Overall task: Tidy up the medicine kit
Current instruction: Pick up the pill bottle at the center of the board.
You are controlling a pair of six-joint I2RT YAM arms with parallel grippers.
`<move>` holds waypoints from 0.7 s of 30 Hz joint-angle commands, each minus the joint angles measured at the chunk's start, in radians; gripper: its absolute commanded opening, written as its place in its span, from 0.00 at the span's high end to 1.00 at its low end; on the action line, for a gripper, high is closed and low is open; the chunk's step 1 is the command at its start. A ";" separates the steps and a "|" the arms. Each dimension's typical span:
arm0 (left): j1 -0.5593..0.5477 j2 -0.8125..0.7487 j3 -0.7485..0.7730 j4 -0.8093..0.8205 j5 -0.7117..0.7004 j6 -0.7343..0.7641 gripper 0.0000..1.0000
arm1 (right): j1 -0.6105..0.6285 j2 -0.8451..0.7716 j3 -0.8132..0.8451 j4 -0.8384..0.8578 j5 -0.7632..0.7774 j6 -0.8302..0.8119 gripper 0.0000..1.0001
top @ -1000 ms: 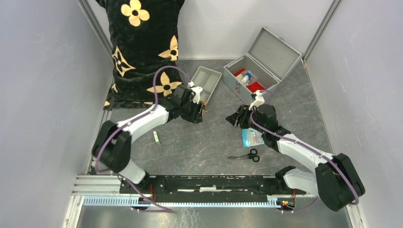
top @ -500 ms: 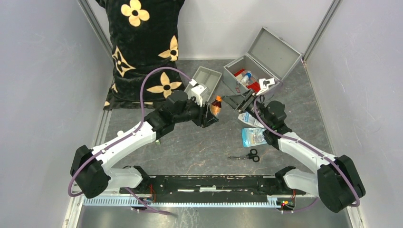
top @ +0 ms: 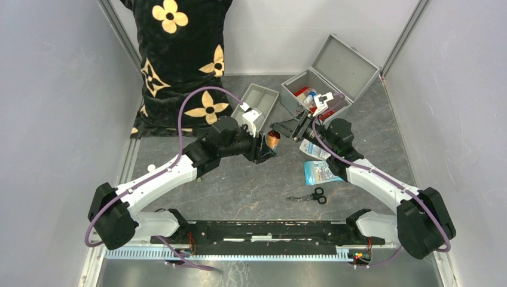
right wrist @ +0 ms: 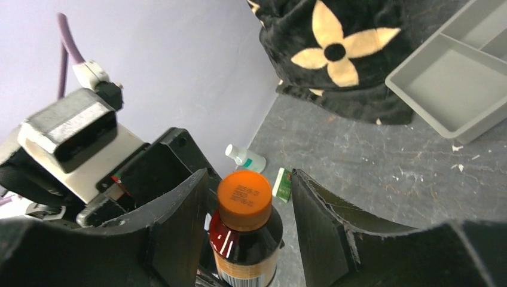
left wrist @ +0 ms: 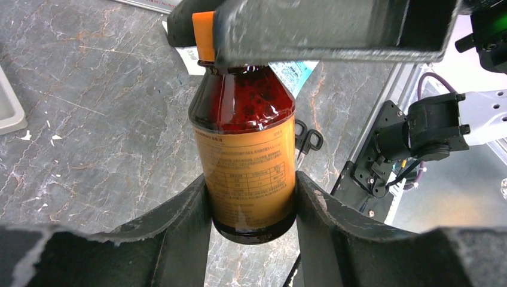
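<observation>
As the bottle (left wrist: 245,149) hangs in the air over the middle of the table (top: 239,185), both arms meet at it. This reads as a hand-over from one arm to the other.

Left gripper (top: 263,146): clamped on the lower body of the bottle, fingers pressed to the label on both sides. The bottle sits about upright in the left wrist view, with dark red liquid and an orange cap (right wrist: 244,200). The low grip leaves neck and cap free, likely so the other arm has somewhere to take hold.

Right gripper (right wrist: 248,179): spread wide, one finger on each side of the cap. Its own wrist view shows a gap on both sides, so as far as I can tell it is not touching.

Box (top: 293,98): far right of the table, lid thrown back, red and white items already inside. It lies on the right arm's side, which would explain passing the bottle across.

Grey tray (top: 260,101): on the table just left of the box, not in it. It is empty.

Loose near the right arm: packets (top: 320,172) and scissors (top: 312,195), not yet packed.

Judgement: the task is partway done. The right fingers should close on the neck before the left lets go. The cap is round and smooth and the bottle is full, so it could slip or swing.
</observation>
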 commanded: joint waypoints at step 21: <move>-0.008 -0.056 0.026 0.007 -0.091 -0.010 0.10 | -0.005 -0.046 0.192 -0.347 0.171 -0.342 0.91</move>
